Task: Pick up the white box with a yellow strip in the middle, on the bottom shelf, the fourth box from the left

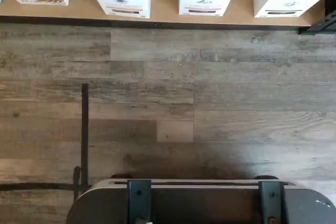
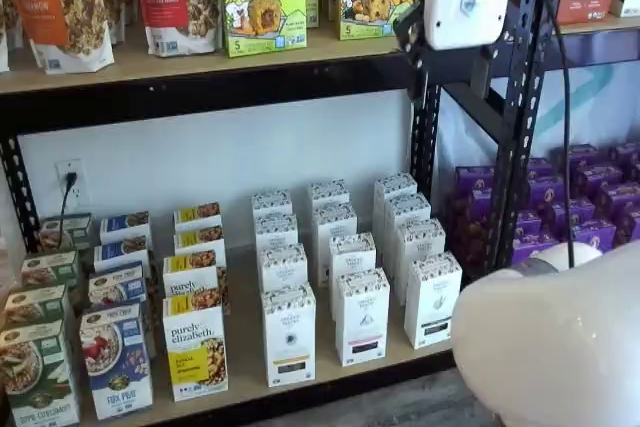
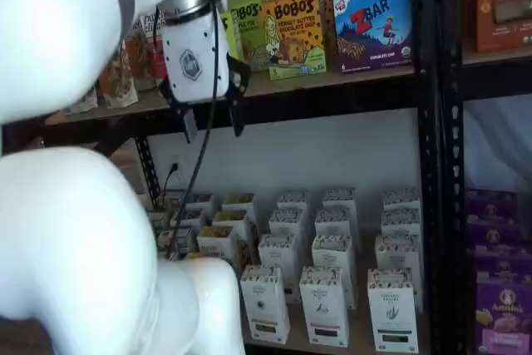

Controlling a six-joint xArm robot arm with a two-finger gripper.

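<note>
Overhead, the white-bodied, black-fingered pincer [image 3: 214, 125] hangs wide open and empty, well apart from the tall white carton with a thin yellow strip [image 2: 289, 334] — upright in the near row on the light tan wooden bottom shelf [image 2: 245, 377].

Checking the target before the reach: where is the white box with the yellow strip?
In a shelf view the white box stands front-row on the bottom shelf, between the purely elizabeth box and a white carton.
</note>
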